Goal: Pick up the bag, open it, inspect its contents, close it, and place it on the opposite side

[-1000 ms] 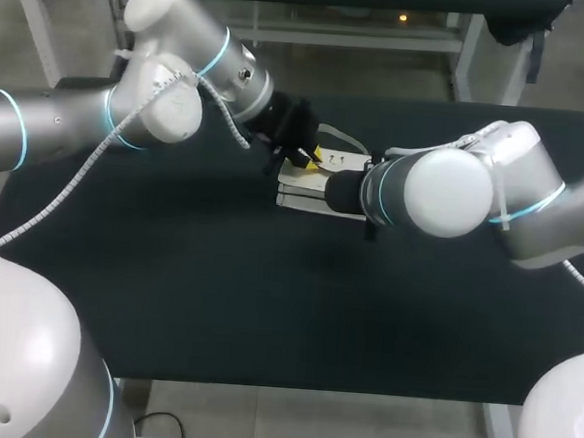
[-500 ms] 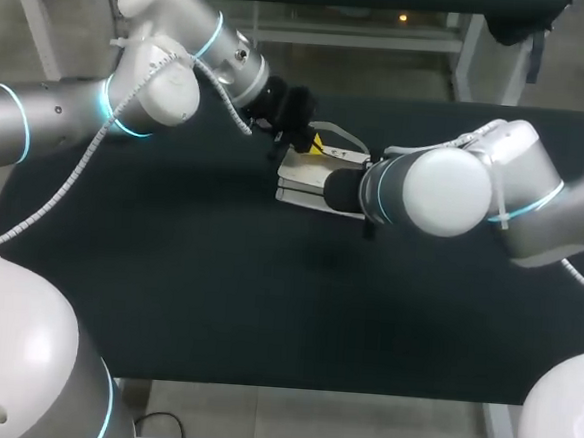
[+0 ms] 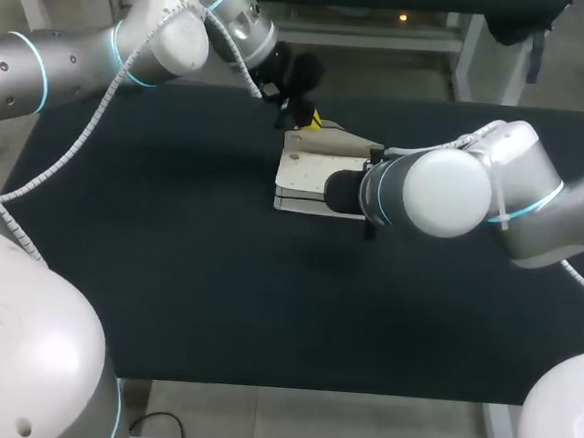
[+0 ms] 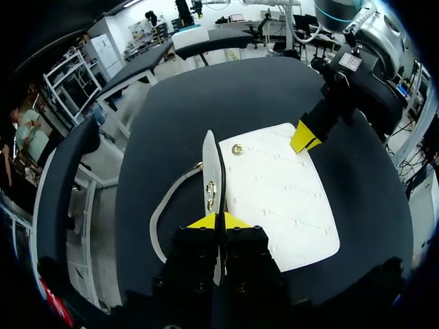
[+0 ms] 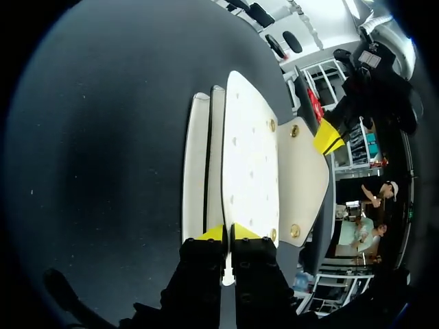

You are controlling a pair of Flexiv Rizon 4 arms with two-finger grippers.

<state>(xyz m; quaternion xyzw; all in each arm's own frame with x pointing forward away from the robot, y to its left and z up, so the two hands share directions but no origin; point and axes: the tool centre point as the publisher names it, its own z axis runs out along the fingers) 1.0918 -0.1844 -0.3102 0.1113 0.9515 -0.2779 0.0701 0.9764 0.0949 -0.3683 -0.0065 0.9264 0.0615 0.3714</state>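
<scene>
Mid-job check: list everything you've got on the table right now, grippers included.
bag: one, white, lying flat on the table, toward its far edge.
flap: one, white, lifted off the bag's front and standing on edge.
strap: one, pale, looping on the table beside the bag.
snap studs: several, gold, on the flap and the bag's front.
table: one, black, under everything.
left gripper: one, yellow tips, shut on the flap's edge.
right gripper: one, yellow tips, shut on the bag's edge, across from the left gripper.
</scene>
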